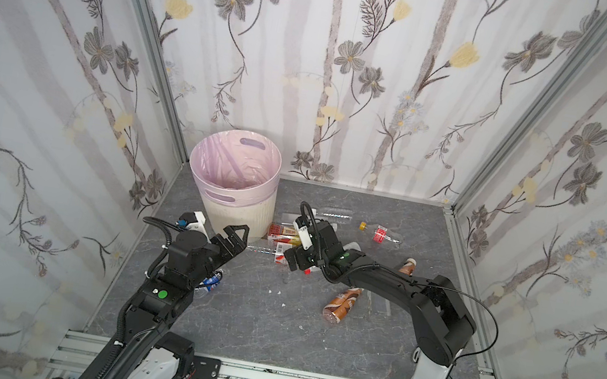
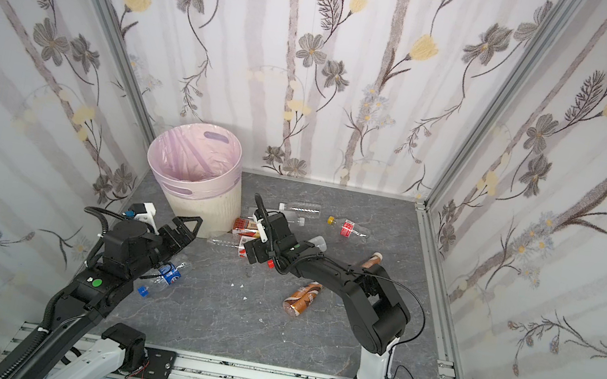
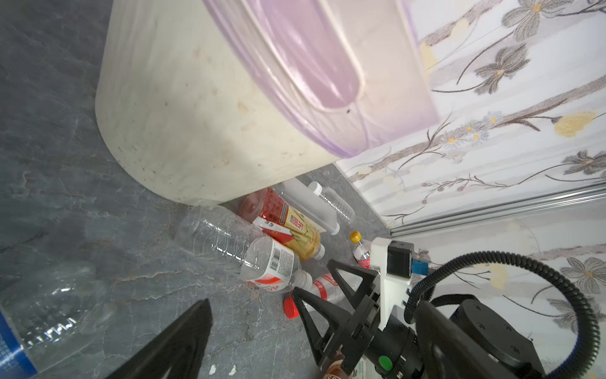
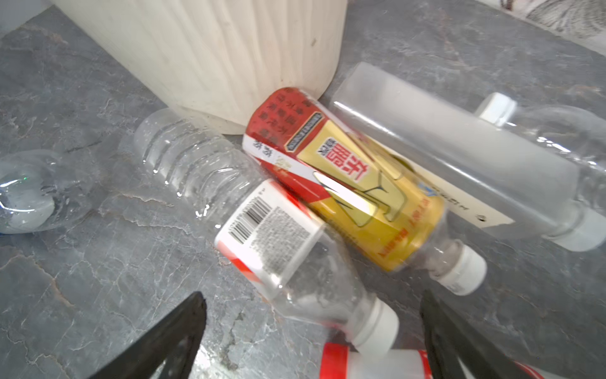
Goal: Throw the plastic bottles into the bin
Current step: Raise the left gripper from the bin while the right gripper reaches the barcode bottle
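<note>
Cream plastic with a pink bag: your bin stands upright in the far left corner of the grey table, close to the wall. Your left gripper hangs just in front of the bin's base, jaws spread with nothing between them. A crushed blue-label bottle lies under that arm.

Your right gripper is over the heap at the foot of the bin, jaws wide apart and holding nothing. Its fingers stand either side of the cap ends of a white-cap bottle and a red-cap bottle.

In that heap a yellow-label bottle has its bottom up against the bin's wall. The white-cap bottle lies along one side of it and a frosted bottle along the other.

Further right you have a yellow-cap bottle and a clear bottle toward the back wall. A brown bottle is partly hidden by the right arm. An amber bottle lies in the open, well apart from the bin. Every one of these lies on the table.
</note>
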